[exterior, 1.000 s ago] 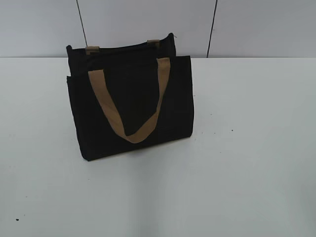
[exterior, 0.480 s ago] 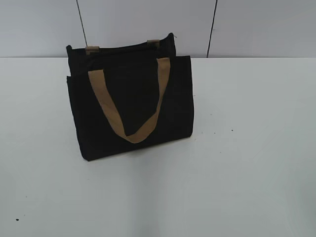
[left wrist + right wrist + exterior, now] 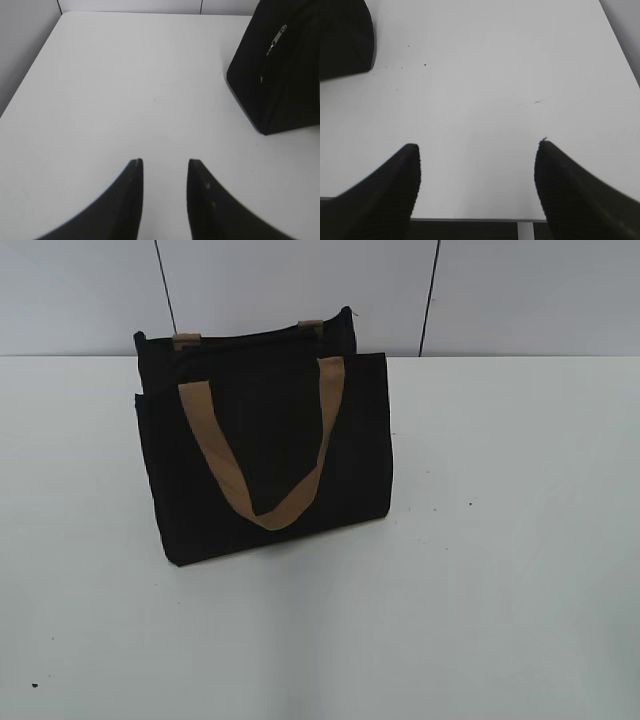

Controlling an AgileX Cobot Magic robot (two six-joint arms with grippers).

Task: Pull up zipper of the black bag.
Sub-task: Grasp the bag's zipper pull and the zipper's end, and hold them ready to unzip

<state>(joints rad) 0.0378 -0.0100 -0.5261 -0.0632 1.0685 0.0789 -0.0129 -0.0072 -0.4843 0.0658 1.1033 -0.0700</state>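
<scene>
One black bag stands upright on the white surface, long axis left to right, tan handle drooping down its front. Only the left wrist view shows the zipper, one silver pull lying diagonally on the bag's end. Both tools, left tool and right tool, hover apart from the bag with jaws spread and empty.

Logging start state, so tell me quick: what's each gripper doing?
Left gripper: open, narrow gap, holding nothing.
Right gripper: open wide, holding nothing.
</scene>
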